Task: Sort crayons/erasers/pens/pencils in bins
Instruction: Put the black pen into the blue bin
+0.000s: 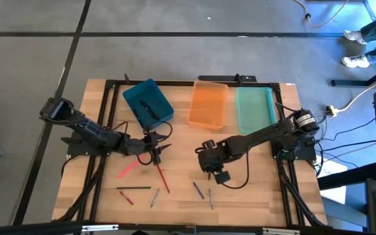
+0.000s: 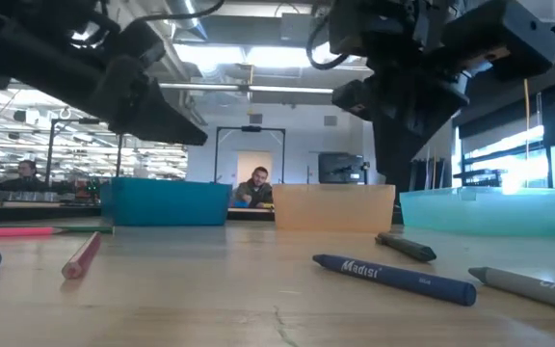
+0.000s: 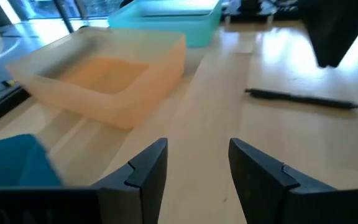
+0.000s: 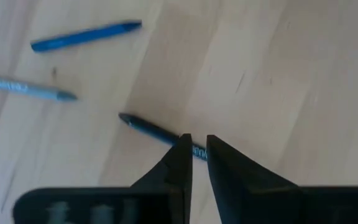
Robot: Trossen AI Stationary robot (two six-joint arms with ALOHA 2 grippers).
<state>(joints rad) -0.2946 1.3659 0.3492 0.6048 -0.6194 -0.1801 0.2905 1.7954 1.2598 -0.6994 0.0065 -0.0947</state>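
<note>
Our right pincer is hovering nearly closed above a thin dark pen on the wooden counter; our left pincer is hovering spread.

Both arms are dark, nearly black, built of chunky jointed segments. At left of centre in the high view, the left claw ends in two tapering black fingers with angular, wedge-shaped tips. The right claw, at centre, has a blocky black head; a black cable loops beside it. Its fingers are matt black, narrowing to points.
</note>
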